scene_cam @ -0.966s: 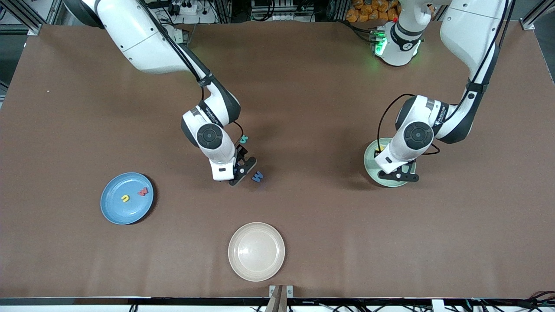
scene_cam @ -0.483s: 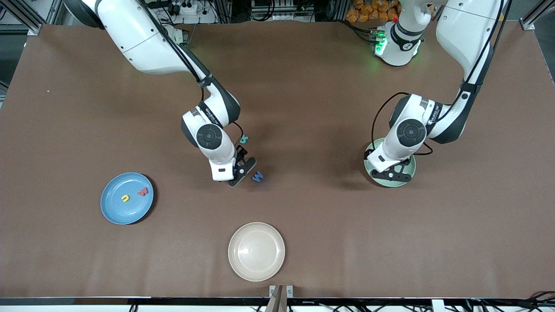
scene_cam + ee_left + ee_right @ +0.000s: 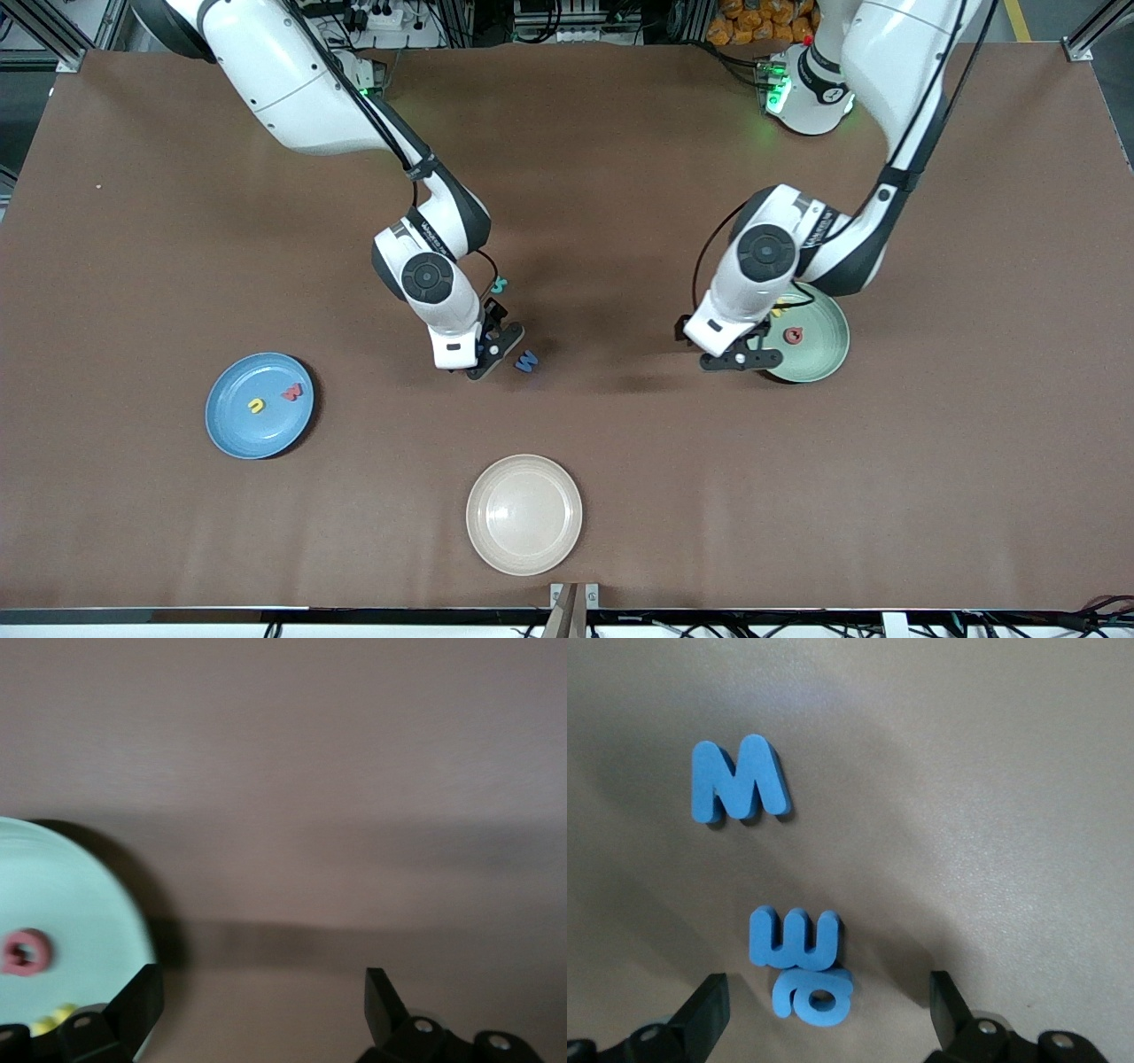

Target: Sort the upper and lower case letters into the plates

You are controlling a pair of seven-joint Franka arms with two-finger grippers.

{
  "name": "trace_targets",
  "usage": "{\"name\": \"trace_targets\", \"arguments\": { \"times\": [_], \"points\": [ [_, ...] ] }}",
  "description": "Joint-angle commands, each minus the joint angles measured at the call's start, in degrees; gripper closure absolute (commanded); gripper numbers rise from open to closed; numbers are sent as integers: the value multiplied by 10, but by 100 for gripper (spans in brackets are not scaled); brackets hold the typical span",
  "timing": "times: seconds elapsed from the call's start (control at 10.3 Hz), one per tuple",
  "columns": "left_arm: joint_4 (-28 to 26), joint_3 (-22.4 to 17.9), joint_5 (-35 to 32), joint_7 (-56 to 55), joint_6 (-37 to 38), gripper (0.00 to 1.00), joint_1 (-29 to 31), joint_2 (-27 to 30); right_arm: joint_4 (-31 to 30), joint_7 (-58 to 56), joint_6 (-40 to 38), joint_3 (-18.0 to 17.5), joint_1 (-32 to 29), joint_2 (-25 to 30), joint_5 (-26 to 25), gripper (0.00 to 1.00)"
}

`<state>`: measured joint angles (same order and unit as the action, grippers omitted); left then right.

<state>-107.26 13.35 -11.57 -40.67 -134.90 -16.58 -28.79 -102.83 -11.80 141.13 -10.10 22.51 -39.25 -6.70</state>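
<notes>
Landmark: pale green plate [image 3: 815,341].
Left claw [image 3: 742,359]: spread wide, empty, now off the plate's rim over bare worktop [image 3: 620,461].
Change: red letter [image 3: 794,335] released, resting in plate.
Right claw [image 3: 493,346]: wide open, empty, over blue letters [image 3: 799,961], well apart.

**Brown desk, three plates, loose letters**

The desk [image 3: 620,461] has a plain brown matte top. Three round plates rest directly on it: a blue plate [image 3: 232,424] toward the right arm's end, a pale green plate [image 3: 819,350] toward the left arm's end, and a cream plate [image 3: 524,514] between them, nearest the front camera. Loose on the bare top near the middle lie a blue M [image 3: 526,361], a teal letter [image 3: 500,284] farther from the camera, and two more blue letters [image 3: 799,961] touching each other, close beside the M.
</notes>
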Motion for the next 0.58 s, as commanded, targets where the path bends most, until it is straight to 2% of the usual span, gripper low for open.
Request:
{"name": "trace_targets", "arguments": {
  "times": [0.0,0.19,0.29,0.39,0.48],
  "points": [
    [43,-2,11,-32,4,0,-2,-32,-8,9,0,3,3,8,2,0],
    [70,-2,24,-76,4,0,-21,-43,-8,9,0,3,3,8,1,0],
    [84,-1,30,-100,4,0,-26,-53,-8,9,0,3,3,8,1,23],
    [94,-2,30,-137,4,0,-32,-63,-8,8,0,3,3,8,0,75],
    [109,-2,30,-177,4,0,-38,-72,-9,7,0,3,2,8,-1,100]
  ]
}}
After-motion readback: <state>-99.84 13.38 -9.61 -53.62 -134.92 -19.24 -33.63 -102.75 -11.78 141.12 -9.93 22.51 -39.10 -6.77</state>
